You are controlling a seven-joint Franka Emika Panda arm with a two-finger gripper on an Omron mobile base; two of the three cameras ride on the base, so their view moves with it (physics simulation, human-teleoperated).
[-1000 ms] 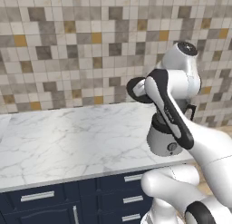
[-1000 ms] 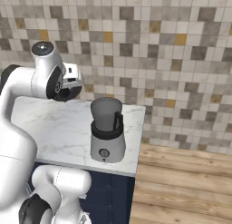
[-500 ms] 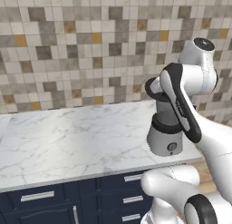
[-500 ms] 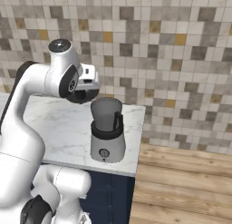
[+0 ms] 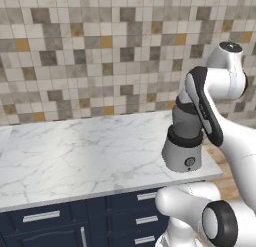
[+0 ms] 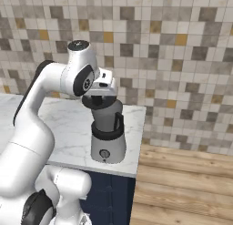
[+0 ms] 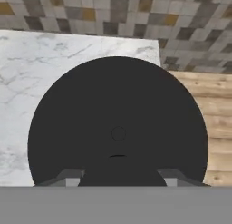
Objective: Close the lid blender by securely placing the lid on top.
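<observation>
I found the arm bent sharply at the elbow, its upper link rising from the base and the forearm folding down toward the blender (image 6: 108,136), which stood upright near the right-hand corner of the marble desk (image 5: 75,156). In the right base view the wrist was turned so the hand (image 6: 101,100) pointed straight down over the mouth of the jar. In the left base view the forearm passed to the right of the jar, so I could see the silver-grey base and its small front knob (image 5: 189,162) and most of the jar.

The hand's fingers were drawn in and pinching the lid (image 7: 118,123), gripping it at the raised centre knob. In the hand view the two fingertips (image 7: 70,177) sat either side of that knob, and the black disc spread wide below them, covering the blender beneath. In the right base view the lid appeared level and above the jar but still off to the left, at or just over the rim; I could not tell whether it was touching the rim or only hovering close.

Past the disc's edge, the hand view showed the desk's marble surface to one side, the wooden floor (image 7: 213,109) to the other, and the tiled wall (image 7: 113,14) beyond.
</observation>
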